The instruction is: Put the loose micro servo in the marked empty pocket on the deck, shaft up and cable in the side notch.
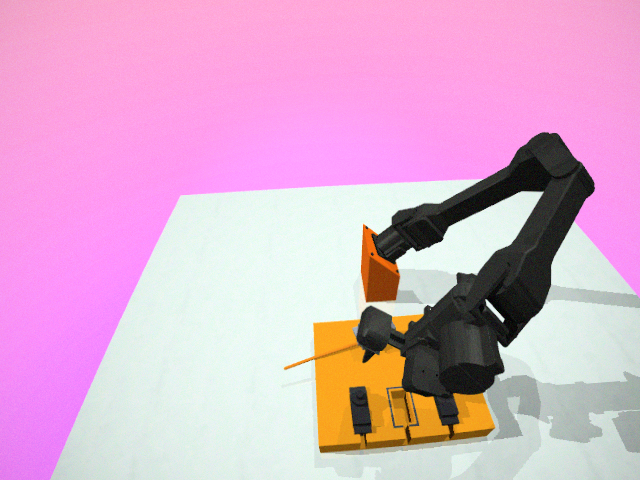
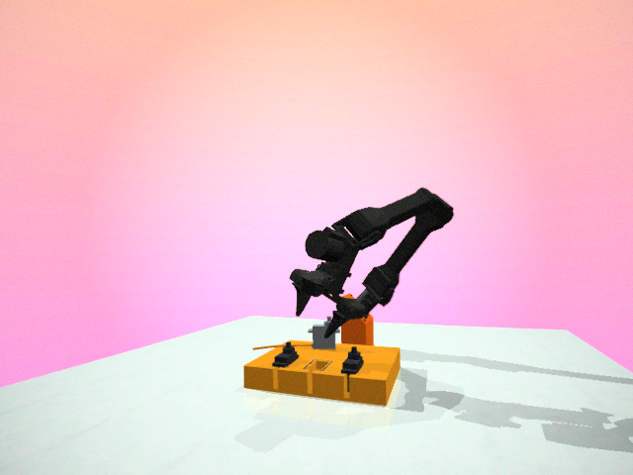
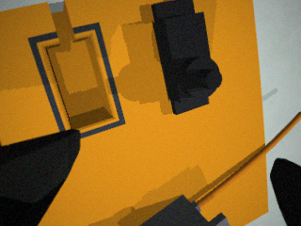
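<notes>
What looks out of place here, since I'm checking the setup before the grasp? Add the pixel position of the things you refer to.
Only the grey servo (image 1: 392, 326) (image 2: 322, 337) (image 3: 181, 214): it stands on top of the orange deck (image 1: 336, 372) (image 2: 316, 385) (image 3: 165, 151), outside the outlined pocket (image 1: 400, 405) (image 2: 319, 364) (image 3: 77, 71). Nothing looks damaged.
</notes>
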`<state>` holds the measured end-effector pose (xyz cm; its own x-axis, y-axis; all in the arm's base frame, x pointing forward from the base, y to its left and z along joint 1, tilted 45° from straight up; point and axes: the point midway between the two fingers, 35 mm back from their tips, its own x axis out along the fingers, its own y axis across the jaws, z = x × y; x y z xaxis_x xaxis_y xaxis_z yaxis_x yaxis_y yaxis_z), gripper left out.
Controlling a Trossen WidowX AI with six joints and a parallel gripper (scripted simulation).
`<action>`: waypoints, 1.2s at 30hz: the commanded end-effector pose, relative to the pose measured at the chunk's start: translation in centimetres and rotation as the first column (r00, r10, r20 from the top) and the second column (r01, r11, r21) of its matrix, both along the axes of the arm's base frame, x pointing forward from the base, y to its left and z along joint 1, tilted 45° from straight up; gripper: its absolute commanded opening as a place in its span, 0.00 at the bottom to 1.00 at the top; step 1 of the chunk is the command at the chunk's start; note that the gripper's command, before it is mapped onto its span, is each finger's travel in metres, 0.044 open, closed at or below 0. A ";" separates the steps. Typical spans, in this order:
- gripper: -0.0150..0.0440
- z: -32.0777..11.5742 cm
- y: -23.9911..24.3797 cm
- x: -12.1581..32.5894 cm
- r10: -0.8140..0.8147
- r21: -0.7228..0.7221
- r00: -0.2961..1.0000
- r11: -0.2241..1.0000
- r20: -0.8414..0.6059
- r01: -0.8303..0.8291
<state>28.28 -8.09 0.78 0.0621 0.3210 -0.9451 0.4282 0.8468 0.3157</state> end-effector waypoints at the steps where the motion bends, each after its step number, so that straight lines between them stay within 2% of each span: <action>1: 1.00 -0.6 -0.8 -1.8 -0.121 0.063 0.990 0.990 -0.078 0.126; 12: 1.00 -1.3 -2.2 -5.8 -0.373 0.170 0.887 0.889 -0.274 0.426; 23: 1.00 -1.3 -2.7 -9.3 -0.541 0.222 0.692 0.688 -0.477 0.691; 29: 1.00 -1.1 -2.8 -10.5 -0.580 0.226 0.593 0.582 -0.559 0.781; 36: 1.00 -1.1 -2.8 -10.5 -0.580 0.226 0.590 0.578 -0.561 0.784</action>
